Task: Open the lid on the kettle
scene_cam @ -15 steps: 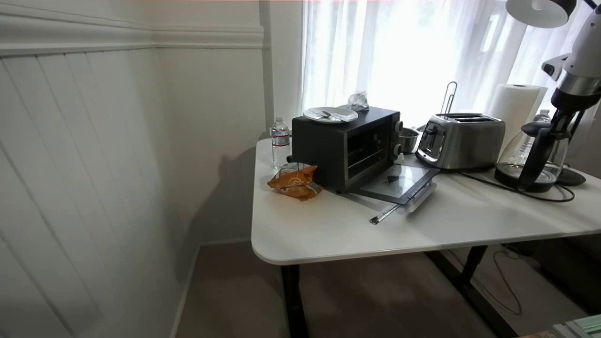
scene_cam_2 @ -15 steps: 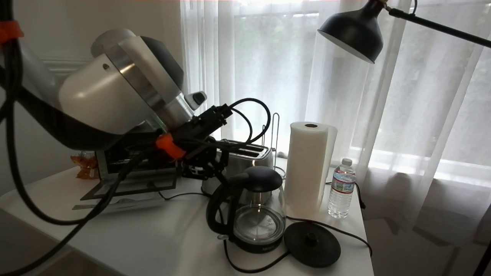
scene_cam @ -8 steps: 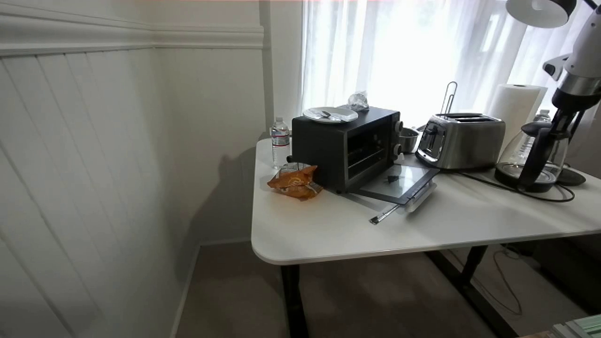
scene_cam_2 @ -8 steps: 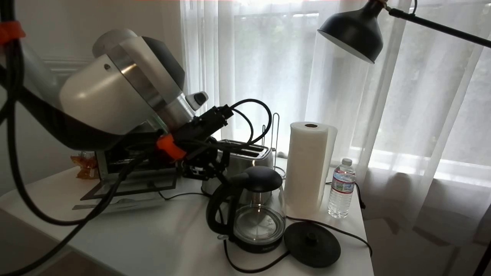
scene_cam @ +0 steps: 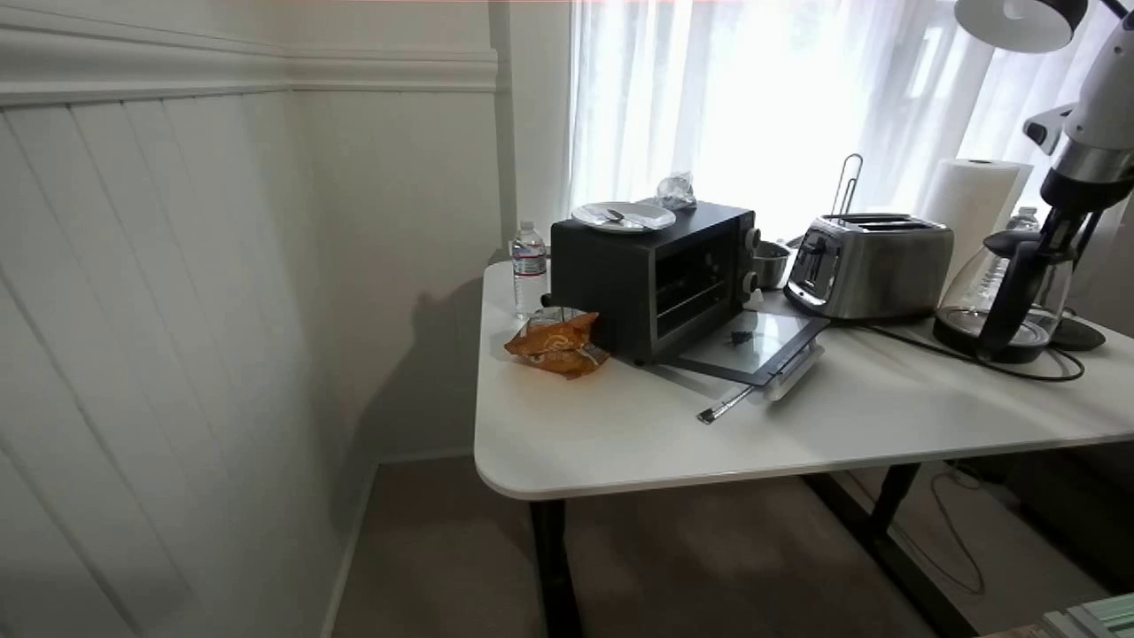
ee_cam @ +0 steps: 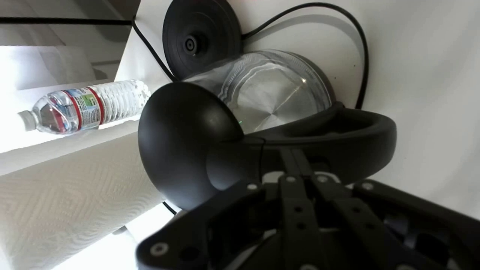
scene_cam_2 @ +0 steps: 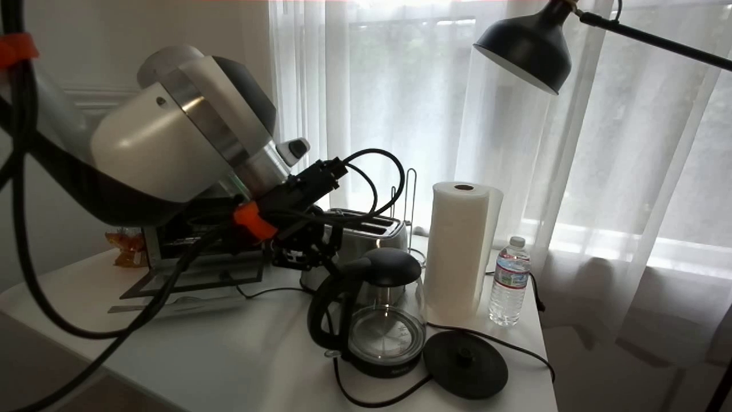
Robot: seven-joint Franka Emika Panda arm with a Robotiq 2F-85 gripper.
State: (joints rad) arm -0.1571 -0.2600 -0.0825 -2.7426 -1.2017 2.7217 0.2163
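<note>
The kettle [scene_cam_2: 394, 337] stands upright on the table, with a clear glass body, steel floor and black handle [ee_cam: 360, 146]. It also shows in an exterior view [scene_cam: 957, 315], partly behind its handle. Its round black lid [scene_cam_2: 393, 266] is down on the kettle's top, and fills the middle left of the wrist view [ee_cam: 180, 138]. My gripper [ee_cam: 292, 152] is shut with nothing between its fingertips. The fingertips are over the top of the handle, just behind the lid. I cannot tell whether they touch it. The round black base [scene_cam_2: 466, 365] lies beside the kettle.
A silver toaster [scene_cam: 886, 266] and a paper-towel roll [scene_cam_2: 460, 252] stand behind the kettle. A water bottle [scene_cam_2: 510, 283] stands near the table's edge. A black cord [ee_cam: 363, 71] curls round the kettle. A toaster oven [scene_cam: 611, 283] has its door down. A lamp [scene_cam_2: 529, 51] hangs above.
The arm has shifted only very slightly. The kettle and its lid look the same.
</note>
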